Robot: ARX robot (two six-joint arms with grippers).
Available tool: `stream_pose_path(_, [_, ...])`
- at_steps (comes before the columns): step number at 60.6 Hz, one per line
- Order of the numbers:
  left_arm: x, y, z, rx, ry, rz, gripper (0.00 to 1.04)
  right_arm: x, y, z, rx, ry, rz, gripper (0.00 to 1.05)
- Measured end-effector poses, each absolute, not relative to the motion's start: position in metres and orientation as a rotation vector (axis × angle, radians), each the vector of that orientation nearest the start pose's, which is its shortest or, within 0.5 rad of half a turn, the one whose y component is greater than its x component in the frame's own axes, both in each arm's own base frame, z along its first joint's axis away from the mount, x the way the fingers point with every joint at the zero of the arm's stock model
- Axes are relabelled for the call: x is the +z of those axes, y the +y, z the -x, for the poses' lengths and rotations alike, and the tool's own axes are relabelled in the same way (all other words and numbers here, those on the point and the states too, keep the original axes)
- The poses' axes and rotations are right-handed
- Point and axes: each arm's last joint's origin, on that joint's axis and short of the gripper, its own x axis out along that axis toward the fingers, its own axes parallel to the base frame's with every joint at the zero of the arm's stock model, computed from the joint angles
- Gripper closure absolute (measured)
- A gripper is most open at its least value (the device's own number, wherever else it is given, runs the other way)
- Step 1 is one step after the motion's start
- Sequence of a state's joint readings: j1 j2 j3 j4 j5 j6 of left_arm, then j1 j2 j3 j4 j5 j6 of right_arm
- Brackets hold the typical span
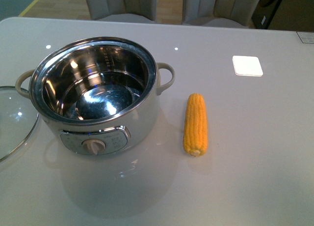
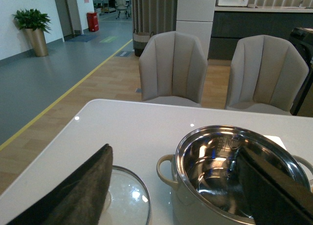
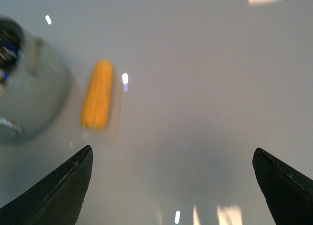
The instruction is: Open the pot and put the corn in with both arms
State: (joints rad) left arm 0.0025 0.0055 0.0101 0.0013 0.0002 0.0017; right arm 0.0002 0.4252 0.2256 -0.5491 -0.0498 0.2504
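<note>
left gripper spread wide, empty | right gripper spread wide, empty, over table | pot uncovered, glass lid at its left | corn lies right, apart

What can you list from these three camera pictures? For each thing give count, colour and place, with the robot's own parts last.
pot: one, white with a shiny steel bowl, uncovered and empty, on the table left of centre.
glass lid: one, clear with a metal rim, flat on the table to the left of the pot.
corn: one, yellow-orange, lying on the table right of the pot, not touching it.
white square: one, flat on the table beyond the corn.
table: one, pale and glossy.
chairs: two, grey-beige, behind the table's far edge.
plant: one, green, by the far wall.
left pincer: one, black, open, near lid and pot.
right pincer: one, black, open, over bare table near the corn.
</note>
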Motion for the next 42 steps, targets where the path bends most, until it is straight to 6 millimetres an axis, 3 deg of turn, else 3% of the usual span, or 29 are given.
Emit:
stream_pose_path(5, [0.167,0.0,-0.097,0.003,-0.006,-0.002,0.05,0.154,0.003,-0.111,-0.053,0.783,-0.274,0.09])
stream_pose_path(16, [0.167,0.0,-0.097,0.003,-0.006,-0.002,0.07,0.156,0.013,-0.147,-0.025,0.747,-0.223,0.09])
stream_pose_path(35, [0.167,0.0,-0.097,0.003,-0.006,-0.002,0.07,0.114,0.063,-0.262,0.047,0.798,-0.092,0.09])
stream_pose_path(42, [0.167,0.0,-0.097,0.003,-0.006,-0.002,0.07,0.096,0.075,-0.287,0.048,0.853,-0.07,0.09])
